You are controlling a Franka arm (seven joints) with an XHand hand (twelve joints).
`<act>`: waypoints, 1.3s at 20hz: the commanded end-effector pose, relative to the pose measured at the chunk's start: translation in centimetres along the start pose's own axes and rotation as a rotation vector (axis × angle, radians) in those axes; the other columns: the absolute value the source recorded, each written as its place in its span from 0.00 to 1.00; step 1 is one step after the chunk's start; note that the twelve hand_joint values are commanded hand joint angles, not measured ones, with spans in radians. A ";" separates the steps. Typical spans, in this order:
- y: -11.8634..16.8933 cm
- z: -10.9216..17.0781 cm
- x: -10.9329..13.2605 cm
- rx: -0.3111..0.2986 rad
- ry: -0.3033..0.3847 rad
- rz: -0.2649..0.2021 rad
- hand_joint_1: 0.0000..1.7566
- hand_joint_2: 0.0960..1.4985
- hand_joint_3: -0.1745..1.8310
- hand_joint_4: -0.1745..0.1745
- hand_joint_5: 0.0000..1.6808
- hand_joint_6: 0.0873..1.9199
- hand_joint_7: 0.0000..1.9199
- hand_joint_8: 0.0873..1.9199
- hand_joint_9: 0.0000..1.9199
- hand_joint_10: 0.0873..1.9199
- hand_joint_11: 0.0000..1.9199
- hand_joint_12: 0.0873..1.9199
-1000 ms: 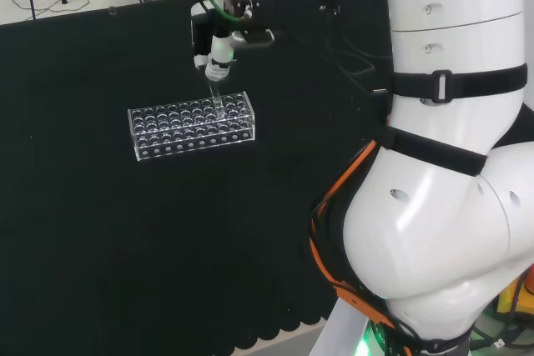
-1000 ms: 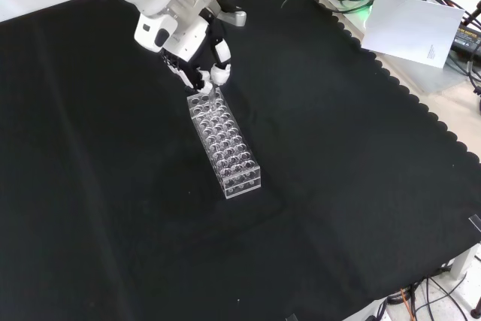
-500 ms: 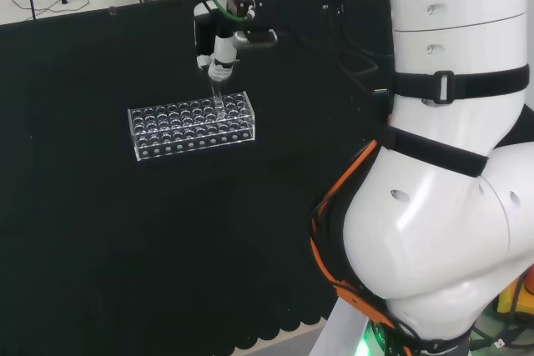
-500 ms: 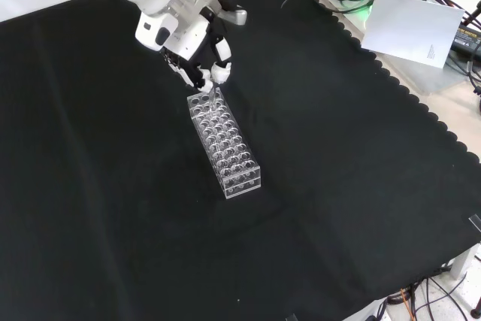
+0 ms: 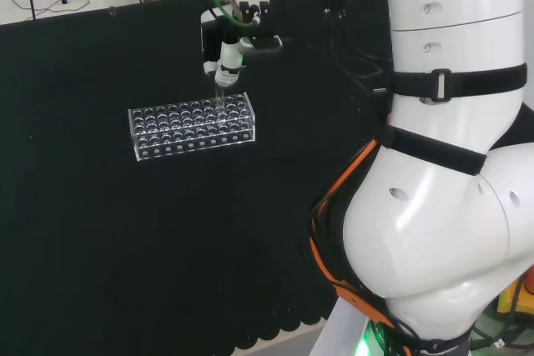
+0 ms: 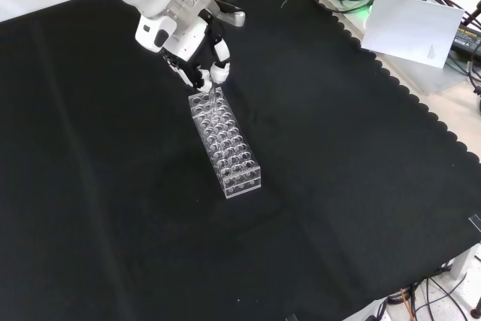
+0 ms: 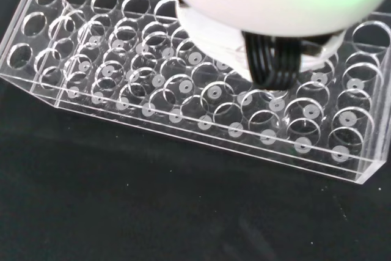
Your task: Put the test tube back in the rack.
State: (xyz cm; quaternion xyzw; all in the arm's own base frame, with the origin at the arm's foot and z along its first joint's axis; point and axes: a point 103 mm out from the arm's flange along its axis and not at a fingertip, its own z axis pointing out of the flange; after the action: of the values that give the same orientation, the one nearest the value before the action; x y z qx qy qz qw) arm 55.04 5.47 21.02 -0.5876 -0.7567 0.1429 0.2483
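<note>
Presently catalogued: hand [image 6: 197,56], black and white, poised above the far end of the rack [image 6: 225,143] as the front view has it, fingers curled in a pinch about the upper part of the tube [image 6: 218,96]. Tube: clear glass, faint against the cloth [image 6: 361,186], hanging down from the fingertips [image 6: 219,73] toward the rack's top plate; in the head view, seen as a thin pale line [image 5: 220,99] directly under the hand [image 5: 227,60], reaching the row of holes at the rack's [image 5: 193,127] right end. Lower tip: seemingly at or just inside a hole mouth; depth of entry not to be told, glass on glass being too hard to read. Rack: clear plastic, many round holes in rows, lying flat beneath the hand; from the wrist view [image 7: 183,96], holes close below the palm apparently empty, no other tubes plainly visible. Status, by estimate: carrying and lining-up largely done; insertion begun at most, not finished. Outstanding: lowering the tube straight down until seated on the rack's lower plate, then opening the fingers and lifting clear. Hazard noted: tip catching a hole rim if the tube leans, with the light rack liable to shift or tip.
</note>
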 end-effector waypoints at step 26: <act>2.1 3.0 1.3 0.060 0.015 -0.031 0.83 0.25 0.52 0.00 0.85 0.19 0.78 0.25 0.79 0.07 0.70 0.52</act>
State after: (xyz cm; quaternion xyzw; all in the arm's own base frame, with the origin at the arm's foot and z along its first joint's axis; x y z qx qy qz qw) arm 55.47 8.57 17.73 -0.5710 -0.7590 0.1618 0.2677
